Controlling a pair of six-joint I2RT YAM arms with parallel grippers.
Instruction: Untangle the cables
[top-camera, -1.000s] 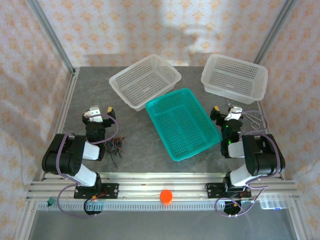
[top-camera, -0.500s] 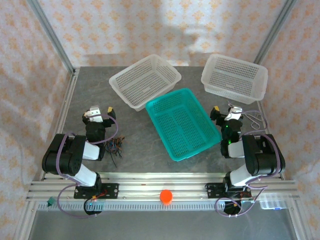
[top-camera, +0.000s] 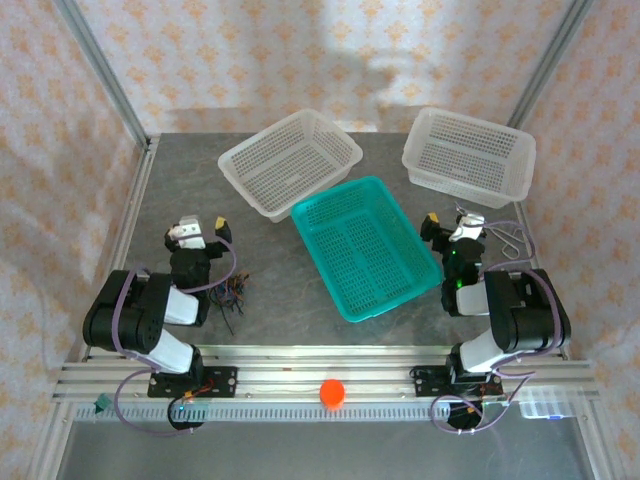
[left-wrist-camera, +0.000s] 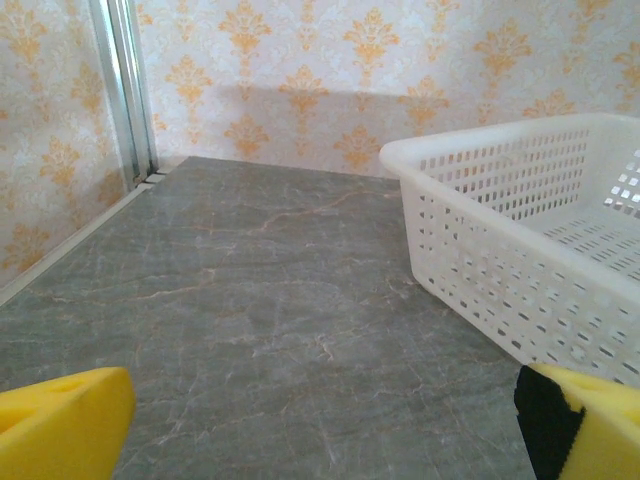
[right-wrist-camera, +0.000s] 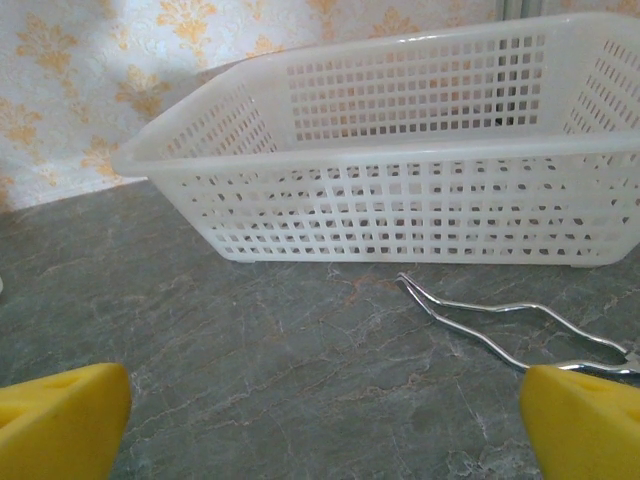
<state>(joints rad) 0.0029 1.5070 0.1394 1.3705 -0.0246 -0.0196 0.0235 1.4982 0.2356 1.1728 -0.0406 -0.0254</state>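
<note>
Low at the left of the top view, the cables (top-camera: 232, 292) sit knotted on the worktop (top-camera: 280, 265). Both the left end effector (top-camera: 200, 229) and the right end effector (top-camera: 452, 223) are wide, holding nothing. Untangling seems not begun; next, pinch one wire.

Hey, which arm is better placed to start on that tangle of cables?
Left. The cables lie close to the open left gripper, right beside that arm. The right gripper sits across the teal basket, by the forceps.
</note>
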